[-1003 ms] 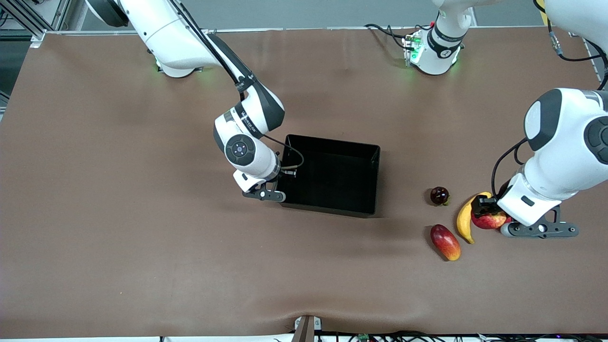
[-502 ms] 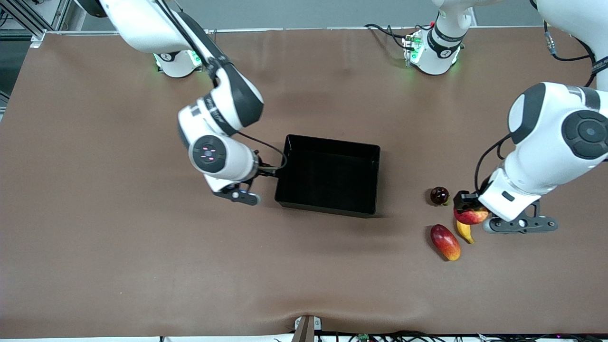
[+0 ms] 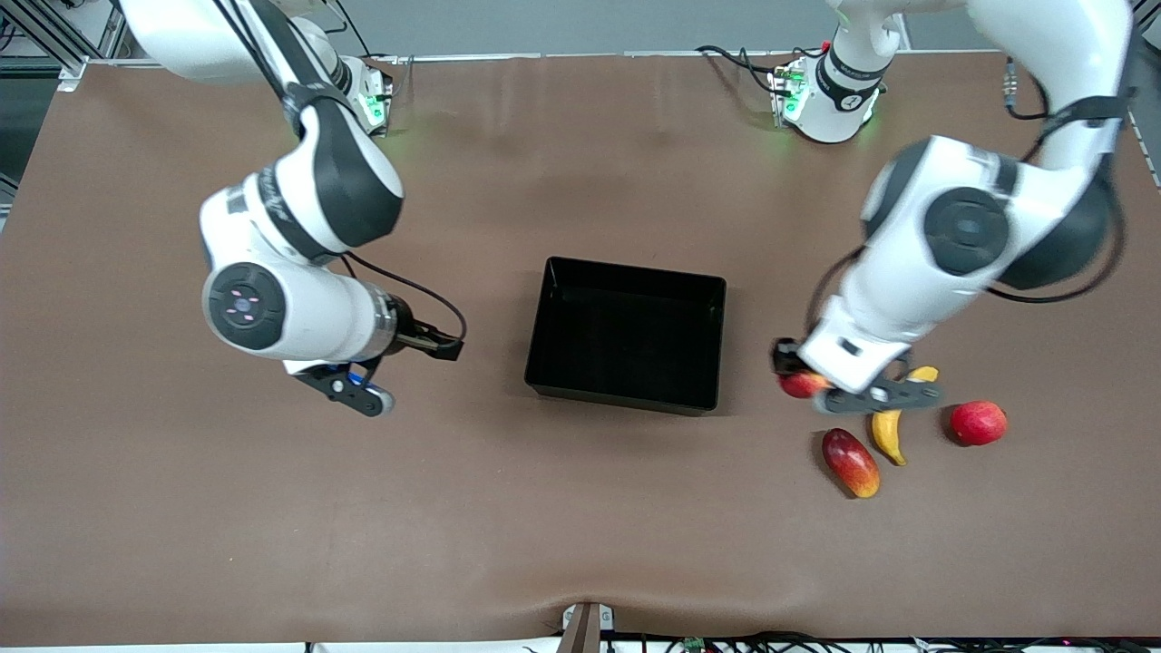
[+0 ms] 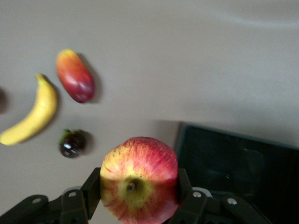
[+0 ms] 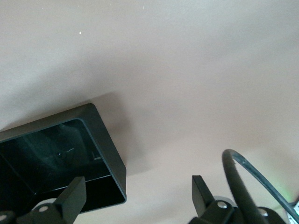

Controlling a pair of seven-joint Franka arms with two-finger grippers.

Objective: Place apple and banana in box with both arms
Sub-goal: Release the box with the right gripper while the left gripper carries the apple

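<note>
The left claw holds the apple between its fingers, up over the table between the box and the banana. The banana lies on the table toward the left arm's end from the box, with a mango just beside it. The right claw hangs with fingers spread wide and empty over the table, toward the right arm's end from the box.

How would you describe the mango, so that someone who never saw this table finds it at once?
Start at the black box in the middle of the table, then look toward the left arm's end, where loose fruit lies. The mango is beside the banana, nearest the front camera. Only it is elongated and red fading to yellow.
</note>
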